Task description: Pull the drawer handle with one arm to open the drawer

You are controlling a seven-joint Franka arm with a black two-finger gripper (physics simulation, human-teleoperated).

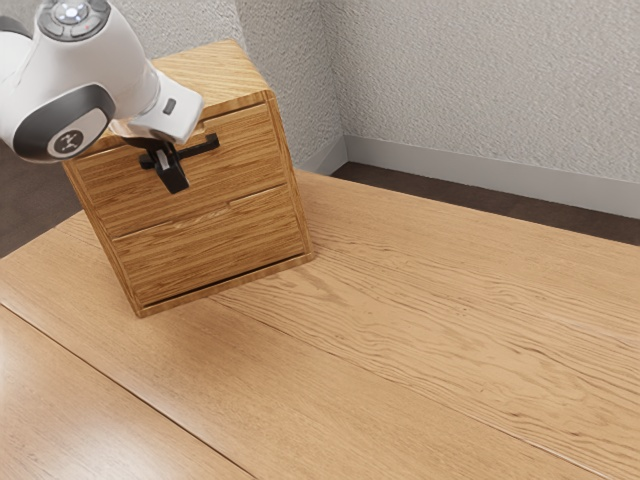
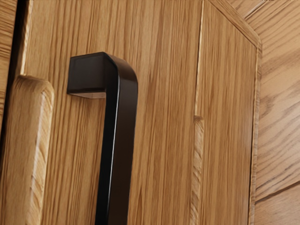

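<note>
One wide wooden table (image 1: pixel 420 330) of pale oak grain takes up most of the exterior view, from the lower left corner to the right edge. Behind it, across the upper right of the frame, stands a grey textured wall (image 1: pixel 480 80) with a light skirting board and a strip of dark floor (image 1: pixel 520 200) below.

At the upper left of the frame a small wooden cabinet (image 1: pixel 215 65) sits on the table, turned at an angle to the table's edge. Its front has two drawers, one above the other: the upper drawer (image 1: pixel 235 150) and the lower drawer (image 1: pixel 210 245).

The white and grey robot arm (image 1: pixel 70 80) comes in from the upper left corner and partly covers the cabinet's top left.

A black bar handle (image 1: pixel 200 147) runs across the upper drawer's front, near its top. The black gripper (image 1: pixel 168 170) is at the left part of this handle; whether it is clamped on the bar or loose around it cannot be told. The upper drawer's front seems to stand slightly forward of the cabinet, though this is not certain.

From the wrist camera, the handle (image 2: pixel 117 140) appears close up, a black bar with a rounded bend, standing off the grained drawer front (image 2: pixel 164 117).
</note>
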